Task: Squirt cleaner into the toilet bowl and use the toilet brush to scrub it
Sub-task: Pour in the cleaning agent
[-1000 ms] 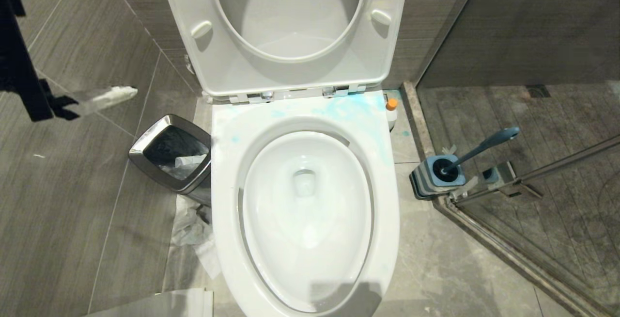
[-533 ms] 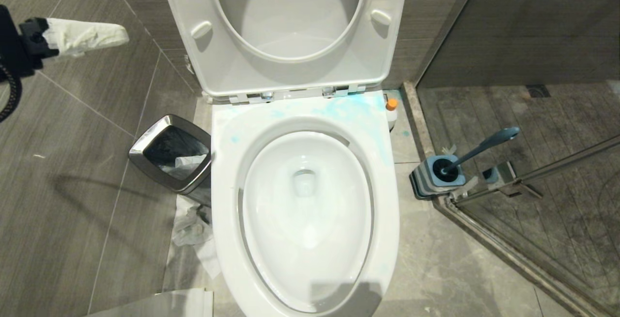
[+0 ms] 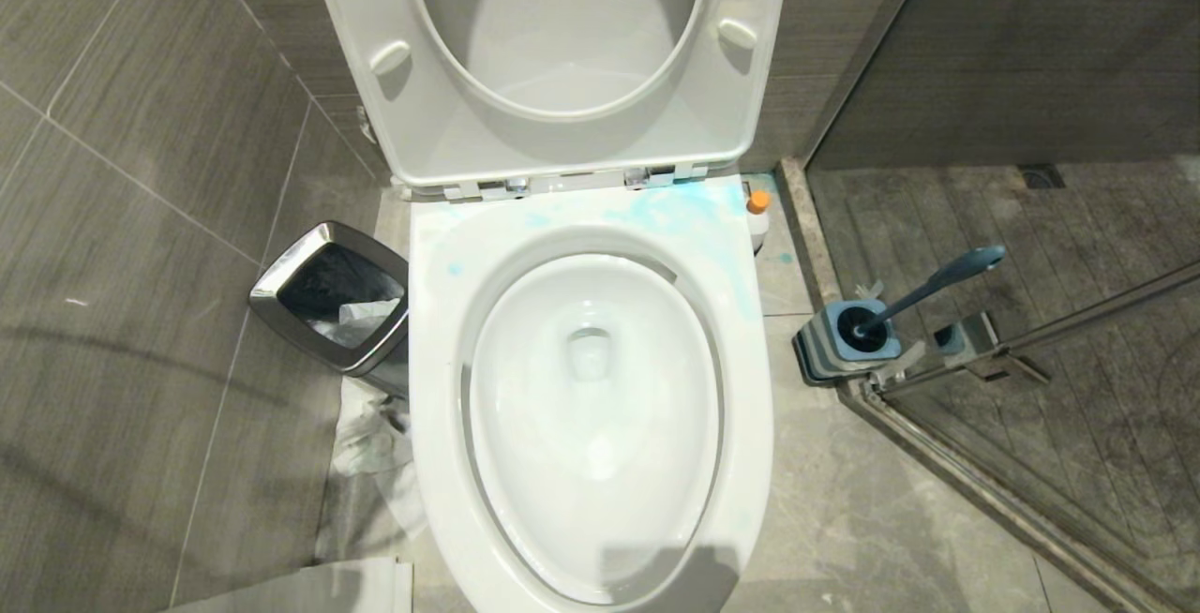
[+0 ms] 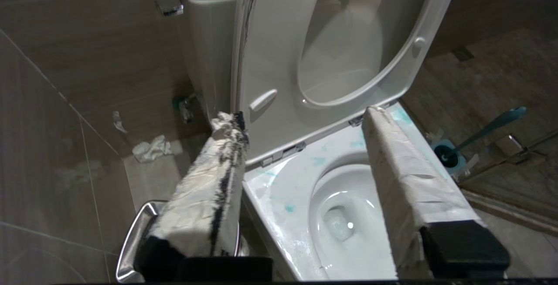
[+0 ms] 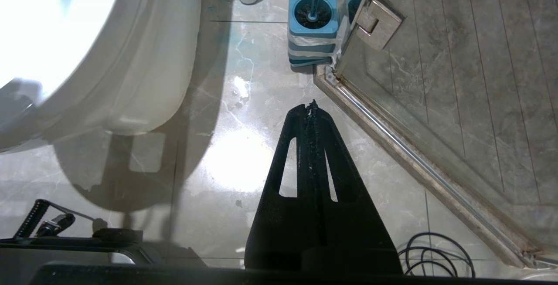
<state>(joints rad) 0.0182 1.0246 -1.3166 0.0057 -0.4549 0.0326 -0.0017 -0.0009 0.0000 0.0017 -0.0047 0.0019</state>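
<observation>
My head camera shows the toilet bowl (image 3: 592, 407); no arms. Wrist views add both: left gripper (image 4: 305, 121) spread and empty; right gripper (image 5: 312, 106) pressed together above the floor.

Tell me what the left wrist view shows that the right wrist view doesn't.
Only the left wrist view shows the raised toilet seat, the cistern, the trash bin and the left gripper, its wrapped fingers apart and empty. Only the right wrist view shows the right gripper, shut, and a coiled cable on the floor. Both show the toilet bowl, the toilet brush in its holder, and the shower threshold.
</observation>
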